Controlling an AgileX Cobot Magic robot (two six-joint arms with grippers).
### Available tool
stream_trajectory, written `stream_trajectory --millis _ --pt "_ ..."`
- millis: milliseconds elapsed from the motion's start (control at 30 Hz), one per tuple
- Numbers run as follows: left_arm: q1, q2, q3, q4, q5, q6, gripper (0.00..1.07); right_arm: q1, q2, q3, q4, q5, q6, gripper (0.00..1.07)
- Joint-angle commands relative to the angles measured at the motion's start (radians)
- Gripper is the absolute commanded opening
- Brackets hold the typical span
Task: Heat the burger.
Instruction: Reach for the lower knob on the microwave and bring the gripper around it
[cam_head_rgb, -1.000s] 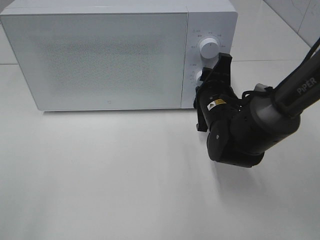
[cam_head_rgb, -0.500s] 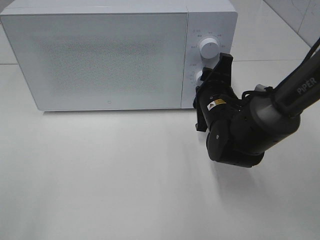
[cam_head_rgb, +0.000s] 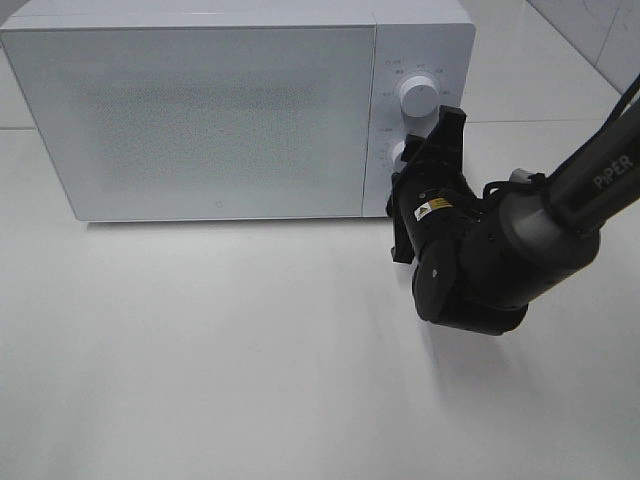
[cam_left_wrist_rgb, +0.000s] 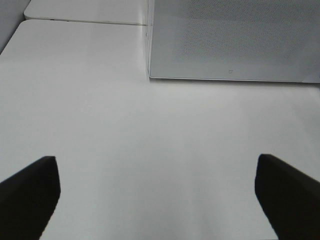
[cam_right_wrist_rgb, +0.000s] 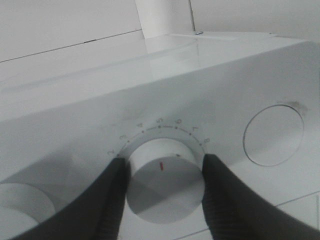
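with the right gripper (cam_right_wrist_rgb: 164, 167) pinching the lower dial (cam_right_wrist_rgb: 162, 195) of the shut microwave (cam_head_rgb: 220, 110) and the left gripper (cam_left_wrist_rgb: 155, 165) spread wide over the table (cam_left_wrist_rgb: 150, 120), twist squarely about the dial's axis without slipping; the burger is not visible, presumably inside.

Bright, even light, faint shadows on the table (cam_head_rgb: 200, 350); right wrist view seems slightly blurred.

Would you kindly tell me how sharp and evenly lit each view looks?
Exterior high: soft, even light, a sharp microwave, a thin shadow under it. Left wrist: the left gripper shows as dark, blurred wedges. Right wrist: the dial numbers are readable; the right gripper clasping it looks soft-edged.
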Motion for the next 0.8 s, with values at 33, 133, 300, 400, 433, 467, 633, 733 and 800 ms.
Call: stream_trajectory --millis 33,133,300,400,433,467,633,733,800 --pt "0.003 -0.015 0.003 -0.007 -0.01 -0.002 0.98 -0.002 -0.009 -0.032 -0.072 -0.214 -0.011 0.12" --pt "0.003 -0.015 0.003 -0.007 -0.01 -0.002 0.98 -0.002 -0.009 -0.032 -0.051 -0.212 -0.015 0.15" --pt "0.003 -0.015 0.003 -0.007 -0.01 -0.002 0.98 -0.002 -0.009 -0.032 -0.015 -0.212 -0.042 0.24" --pt "0.003 -0.015 0.003 -0.007 -0.01 -0.002 0.98 -0.002 -0.009 -0.032 0.014 -0.203 -0.066 0.32" --pt "0.003 -0.015 0.003 -0.007 -0.01 -0.002 0.98 -0.002 -0.009 -0.032 0.039 -0.199 -0.078 0.37" --pt "0.003 -0.015 0.003 -0.007 -0.01 -0.002 0.98 -0.002 -0.009 -0.032 0.039 -0.199 -0.078 0.37" --pt "0.003 -0.015 0.003 -0.007 -0.01 -0.002 0.98 -0.002 -0.009 -0.031 0.078 -0.182 -0.102 0.45" --pt "0.003 -0.015 0.003 -0.007 -0.01 -0.002 0.98 -0.002 -0.009 -0.031 0.079 -0.18 -0.121 0.52" --pt "0.003 -0.015 0.003 -0.007 -0.01 -0.002 0.98 0.002 -0.009 -0.031 0.071 -0.177 -0.157 0.59"
